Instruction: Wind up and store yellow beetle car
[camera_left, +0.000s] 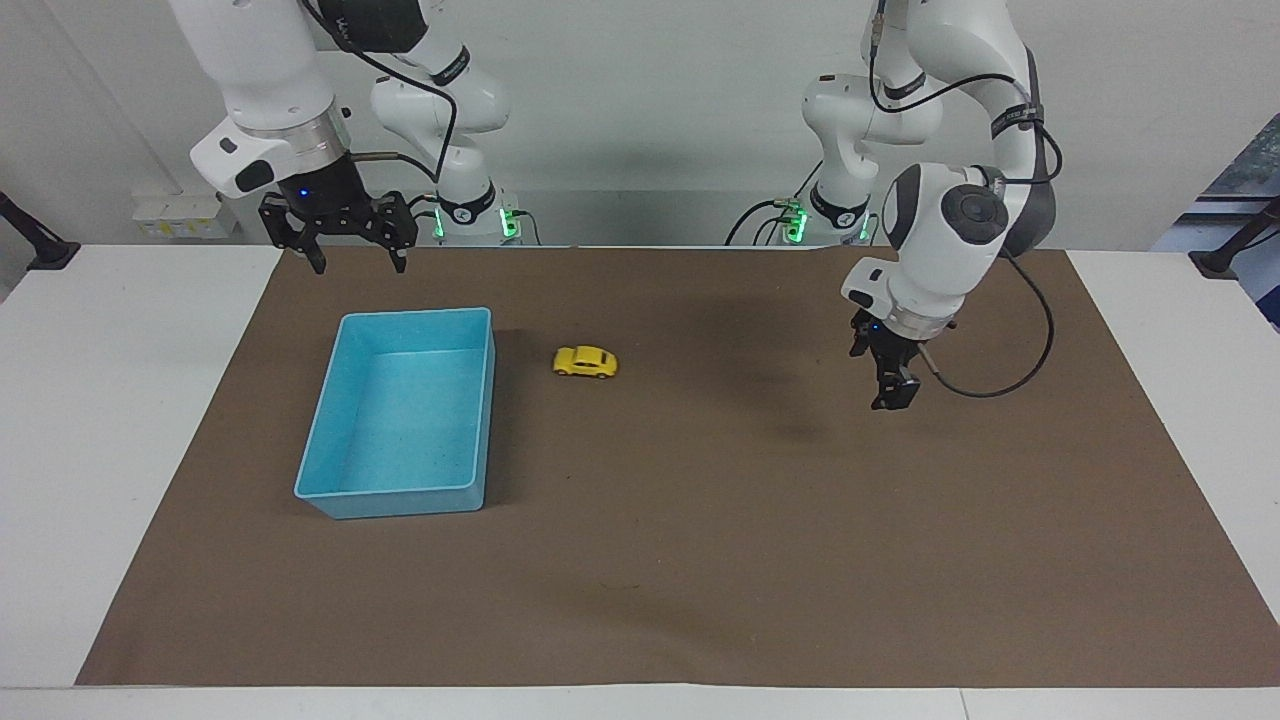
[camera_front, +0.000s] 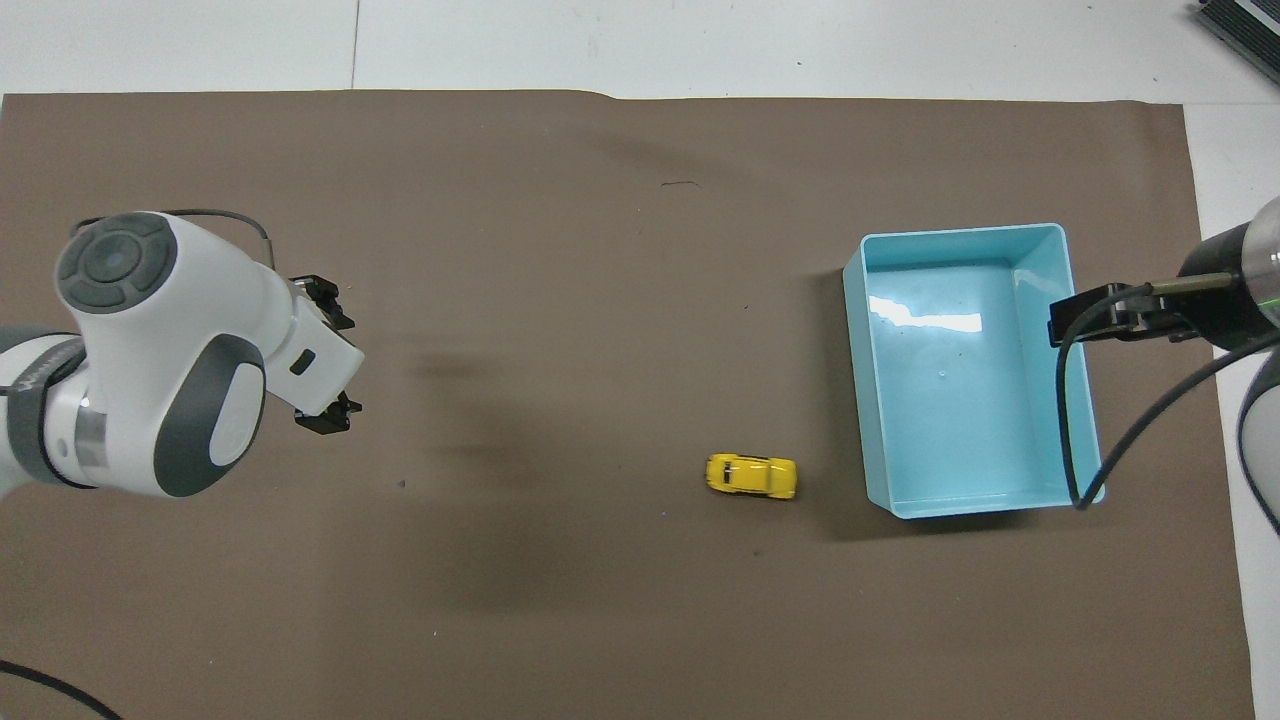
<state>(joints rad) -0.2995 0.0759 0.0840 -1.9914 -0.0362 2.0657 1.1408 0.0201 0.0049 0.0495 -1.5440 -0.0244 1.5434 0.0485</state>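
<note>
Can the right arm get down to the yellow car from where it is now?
Probably yes. The yellow beetle car sits alone on the brown mat beside the blue bin, nothing covering it. The right gripper hangs open over the mat's edge near the bin.

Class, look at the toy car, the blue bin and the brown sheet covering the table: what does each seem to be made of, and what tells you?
Toy car: glossy yellow paint with small highlights, so probably painted metal or hard plastic; the look leaves that open.
Blue bin: smooth moulded plastic, thin walls, a bright glare on its floor.
Brown sheet: matte with no glare, likely paper or thin card.
</note>
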